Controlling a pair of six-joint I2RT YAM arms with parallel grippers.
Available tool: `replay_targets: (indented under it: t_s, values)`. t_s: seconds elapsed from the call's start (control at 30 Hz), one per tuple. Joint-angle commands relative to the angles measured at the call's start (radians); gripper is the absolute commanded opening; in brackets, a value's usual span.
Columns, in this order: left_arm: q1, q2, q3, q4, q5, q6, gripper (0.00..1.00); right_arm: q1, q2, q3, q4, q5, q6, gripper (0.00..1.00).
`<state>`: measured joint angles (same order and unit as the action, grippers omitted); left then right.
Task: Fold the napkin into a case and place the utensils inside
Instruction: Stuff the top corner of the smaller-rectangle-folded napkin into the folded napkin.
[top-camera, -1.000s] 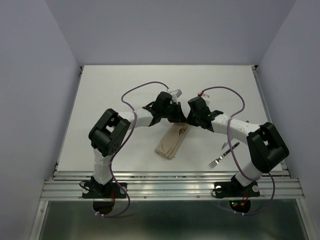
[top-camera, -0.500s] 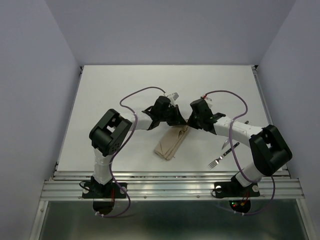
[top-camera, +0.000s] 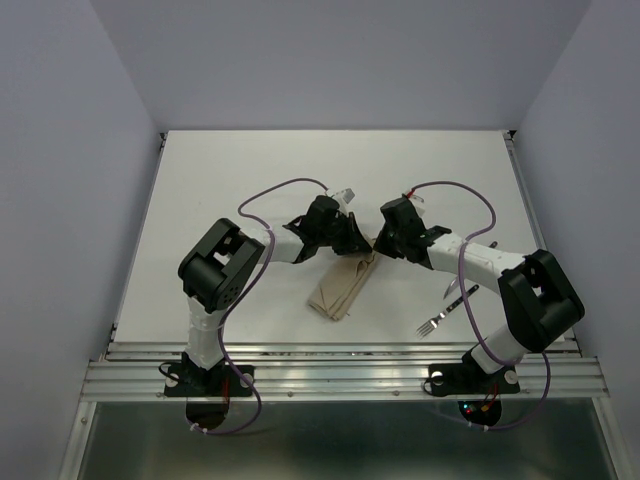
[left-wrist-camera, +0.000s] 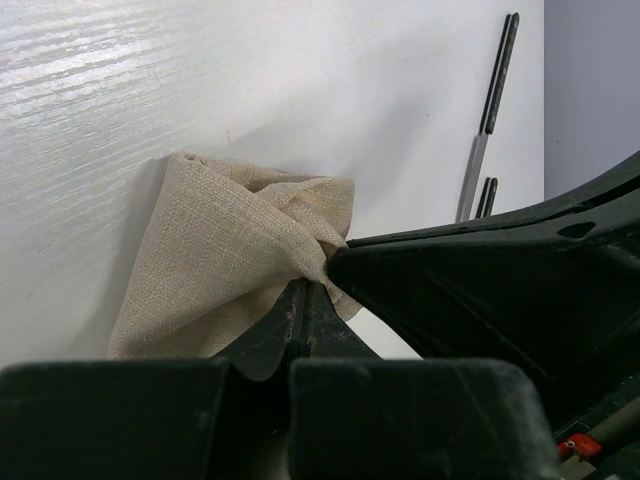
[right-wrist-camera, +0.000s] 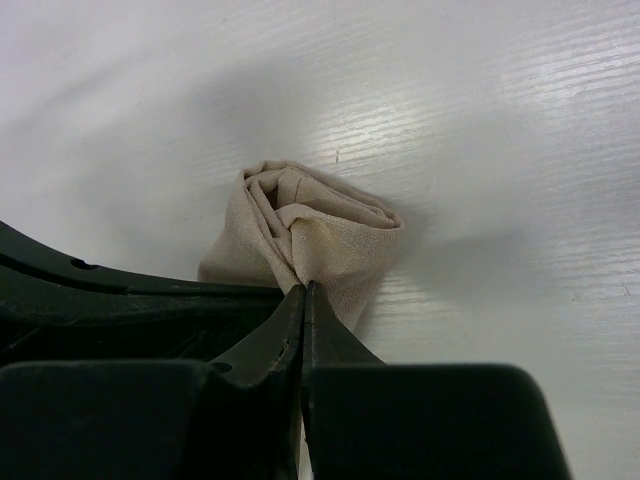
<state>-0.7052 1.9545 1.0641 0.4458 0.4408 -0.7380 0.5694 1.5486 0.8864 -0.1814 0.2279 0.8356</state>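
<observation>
From where I stood, both arms had met over the middle of the table (top-camera: 250, 170), nose to nose at the far end of the napkin (top-camera: 340, 288). The left pincer (left-wrist-camera: 304, 296) was clenched on a bunched corner of the cloth, and the right pincer (right-wrist-camera: 303, 295) was clenched on the same gathered end from the other side, so the two grips sat almost touching. The napkin was already folded into a narrow beige strip. Its long axis ran from that pinched far end down toward the near left, and the rest of it lay flat on the table. At the held end the layers were rolled and crumpled rather than neatly squared, so I judged the case was not yet finished, though I could not tell which layer each pincer had hold of. The fork (top-camera: 440, 314) lay well apart to the right of the cloth, tines toward the near edge and dark handle angled to the far right, just beside the right forearm. The left wrist view showed the utensils (left-wrist-camera: 488, 110) as two slim pieces lying together there, and I could not say which was the knife. Since they lay right of the napkin, the right arm looked much the nearer to fetch them, with the left better placed to hold the pocket
</observation>
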Motion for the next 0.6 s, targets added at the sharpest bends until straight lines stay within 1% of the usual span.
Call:
replay_targets:
  t_s: [0.0, 0.2, 0.57]
  values:
    - [-0.004, -0.032, -0.007, 0.071, 0.026, -0.012, 0.00, 0.001, -0.016, 0.006, 0.043, -0.004, 0.008, 0.01]
    - [-0.005, -0.031, -0.016, 0.097, 0.032, -0.024, 0.00, 0.001, -0.016, 0.003, 0.043, -0.009, 0.008, 0.01]
    - [-0.007, 0.055, 0.056, 0.123, 0.018, -0.081, 0.00, 0.001, -0.004, -0.003, 0.051, -0.025, 0.013, 0.01]
